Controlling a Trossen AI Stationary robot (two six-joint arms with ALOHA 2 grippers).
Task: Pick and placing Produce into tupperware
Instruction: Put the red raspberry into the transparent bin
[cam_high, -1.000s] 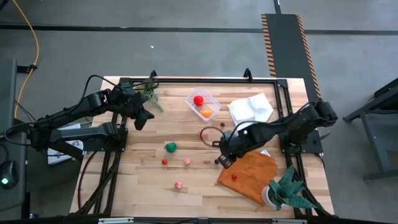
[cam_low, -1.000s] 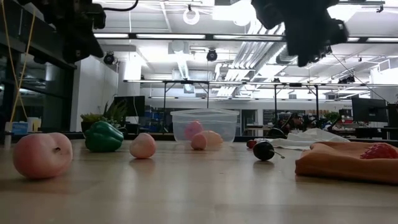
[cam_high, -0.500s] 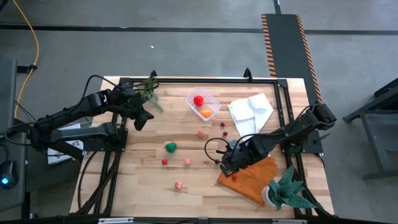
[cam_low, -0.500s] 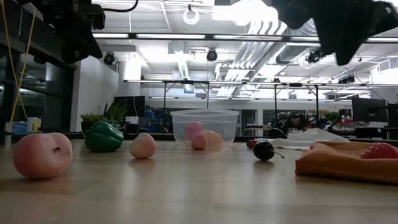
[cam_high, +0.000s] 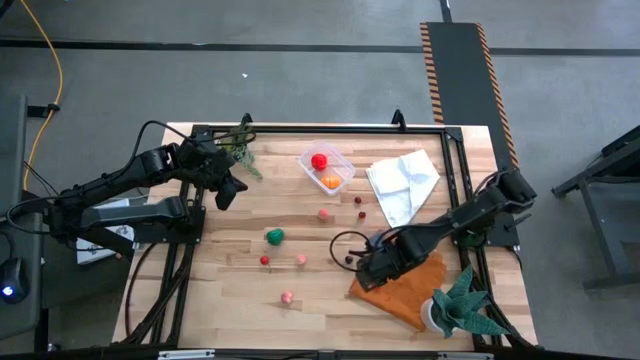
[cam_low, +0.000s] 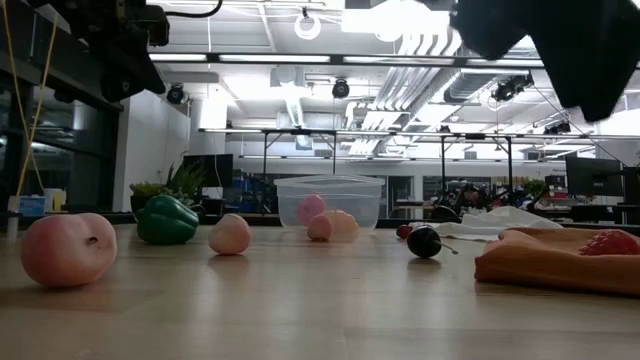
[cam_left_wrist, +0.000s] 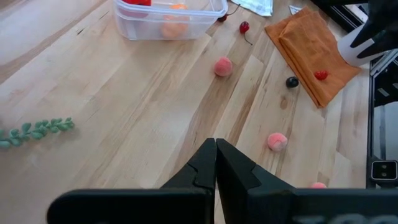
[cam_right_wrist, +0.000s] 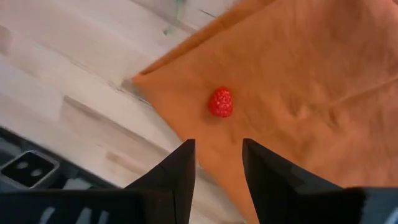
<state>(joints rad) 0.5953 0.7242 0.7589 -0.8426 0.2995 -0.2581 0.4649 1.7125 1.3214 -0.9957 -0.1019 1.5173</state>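
Note:
The clear tupperware (cam_high: 327, 168) stands on the table's far middle with a red and an orange piece inside; it also shows in the low view (cam_low: 329, 203). Produce lies scattered on the wood: a green pepper (cam_high: 274, 236), pink pieces (cam_high: 300, 259) (cam_high: 287, 296) (cam_high: 323, 213) and a small red one (cam_high: 264, 260). A red strawberry (cam_right_wrist: 221, 102) lies on the orange cloth (cam_right_wrist: 298, 74). My right gripper (cam_right_wrist: 217, 152) hovers open above that strawberry, at the cloth's left corner (cam_high: 375, 266). My left gripper (cam_left_wrist: 216, 163) is shut, raised near the table's far left (cam_high: 228, 190).
A white cloth (cam_high: 403, 180) lies right of the tupperware. A potted plant (cam_high: 460, 305) stands at the near right corner, beside the orange cloth. A green sprig (cam_high: 243, 155) lies at the far left. A dark cherry (cam_low: 424, 241) sits left of the orange cloth.
My right gripper has moved toward the table's near edge, from the middle of the table to above the orange cloth's left corner and its strawberry. The produce, the tupperware and the left arm have stayed where they were.

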